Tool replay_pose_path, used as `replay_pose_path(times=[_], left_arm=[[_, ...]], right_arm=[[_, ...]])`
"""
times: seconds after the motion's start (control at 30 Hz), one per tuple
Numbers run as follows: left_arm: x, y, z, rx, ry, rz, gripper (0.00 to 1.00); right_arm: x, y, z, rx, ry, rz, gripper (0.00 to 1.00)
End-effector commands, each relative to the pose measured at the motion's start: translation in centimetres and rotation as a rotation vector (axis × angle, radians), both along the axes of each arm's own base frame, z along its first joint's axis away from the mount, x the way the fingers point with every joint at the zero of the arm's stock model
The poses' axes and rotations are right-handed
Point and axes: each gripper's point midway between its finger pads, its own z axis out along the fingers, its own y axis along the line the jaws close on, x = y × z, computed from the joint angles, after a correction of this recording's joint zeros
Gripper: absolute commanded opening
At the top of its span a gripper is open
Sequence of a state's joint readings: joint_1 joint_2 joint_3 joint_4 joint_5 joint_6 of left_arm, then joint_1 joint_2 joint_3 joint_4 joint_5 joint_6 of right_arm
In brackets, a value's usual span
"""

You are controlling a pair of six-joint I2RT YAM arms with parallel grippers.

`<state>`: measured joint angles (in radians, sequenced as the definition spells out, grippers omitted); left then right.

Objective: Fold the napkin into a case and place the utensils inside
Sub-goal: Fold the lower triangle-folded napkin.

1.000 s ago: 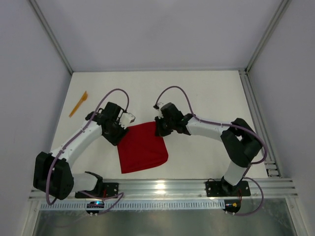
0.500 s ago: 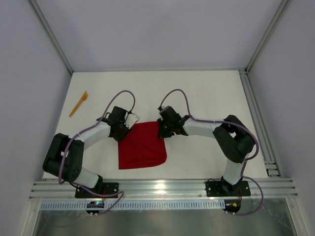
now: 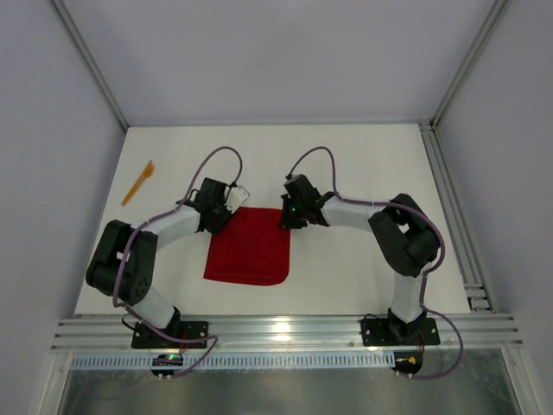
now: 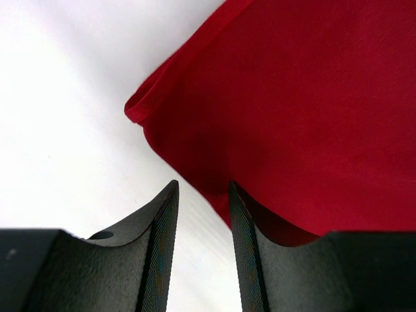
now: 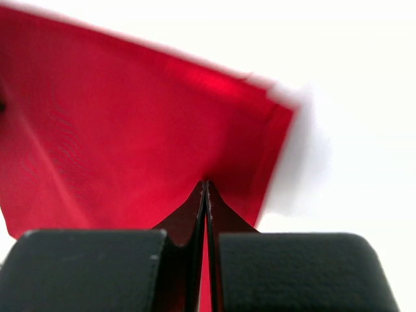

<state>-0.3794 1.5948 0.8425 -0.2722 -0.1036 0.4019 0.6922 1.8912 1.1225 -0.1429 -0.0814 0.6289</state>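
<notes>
The red napkin (image 3: 249, 255) lies flat on the white table as a squarish folded patch. My right gripper (image 3: 289, 214) sits at its far right corner. In the right wrist view that gripper (image 5: 206, 184) is shut, its tips pinched on the napkin (image 5: 130, 117). My left gripper (image 3: 232, 206) is at the far left corner. Its jaws (image 4: 203, 188) are open with bare table between them, and the right finger (image 4: 244, 247) touches the napkin's edge (image 4: 292, 97). One orange utensil (image 3: 138, 181) lies far left, apart from both grippers.
Grey walls with metal uprights enclose the table (image 3: 371, 164) on three sides. A metal rail (image 3: 285, 328) with both arm bases runs along the near edge. Purple cables loop above each wrist.
Both wrists moved a little farther from the bases and lower. The napkin went from tilted and raised at its far edge to lying flat and squarer. The left jaws narrowed slightly.
</notes>
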Motion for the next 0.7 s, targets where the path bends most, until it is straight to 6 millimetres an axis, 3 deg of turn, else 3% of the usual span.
replay_pose_path(times=[0.0, 0.03, 0.1, 0.13, 0.17, 0.2, 0.23, 0.27, 0.3, 0.33, 0.4, 0.43, 0.5, 0.57, 0.67], left_arm=[[1.8, -2.7, 2.6, -0.116, -0.047, -0.066, 0.39], [0.8, -3.1, 3.0, -0.142, -0.009, -0.095, 0.41], [-0.2, -4.2, 5.9, -0.206, -0.027, -0.163, 0.48], [-1.8, -4.6, 6.4, -0.231, 0.019, -0.22, 0.53], [-2.6, -5.0, 8.4, -0.259, -0.007, -0.256, 0.6], [-3.5, -5.0, 9.0, -0.267, 0.004, -0.284, 0.63], [-4.6, -5.4, 9.6, -0.286, 0.023, -0.339, 0.65], [-6.5, -4.8, 10.1, -0.281, 0.072, -0.353, 0.68], [-7.4, -4.5, 10.2, -0.276, 0.098, -0.36, 0.69], [-8.3, -4.0, 9.8, -0.259, 0.124, -0.36, 0.69], [-9.9, -3.0, 9.5, -0.241, 0.151, -0.343, 0.7], [-10.5, -2.7, 9.3, -0.238, 0.16, -0.336, 0.7], [-12.3, -2.0, 8.6, -0.237, 0.194, -0.329, 0.71], [-13.3, -1.7, 7.9, -0.236, 0.201, -0.34, 0.72], [-14.2, -1.3, 7.3, -0.217, 0.151, -0.411, 0.72]], right_arm=[[2.4, 0.7, 3.0, 0.054, -0.086, 0.035, 0.03], [2.1, 1.3, 3.9, 0.075, -0.104, 0.082, 0.03], [0.7, 2.7, 6.5, 0.141, -0.155, 0.223, 0.1], [-0.2, 3.0, 7.3, 0.16, -0.168, 0.269, 0.13], [-0.8, 3.3, 9.5, 0.187, -0.228, 0.325, 0.18], [-1.8, 3.6, 10.8, 0.222, -0.248, 0.381, 0.3], [-3.0, 3.8, 11.2, 0.231, -0.263, 0.427, 0.35], [-3.8, 3.7, 13.5, 0.243, -0.343, 0.482, 0.44], [-4.6, 3.5, 14.4, 0.242, -0.381, 0.515, 0.56], [-6.2, 3.5, 13.9, 0.212, -0.405, 0.558, 0.75], [-7.7, 3.0, 15.9, 0.151, -0.587, 0.68, 0.82], [-8.8, 2.3, 14.7, 0.098, -0.625, 0.737, 0.83], [-11.7, 2.3, 14.3, 0.024, -0.773, 0.97, 0.83], [-15.5, 1.6, 13.0, 0.021, -0.831, 1.177, 0.83], [-16.7, 0.0, 10.5, -0.076, -0.916, 1.328, 0.83]])
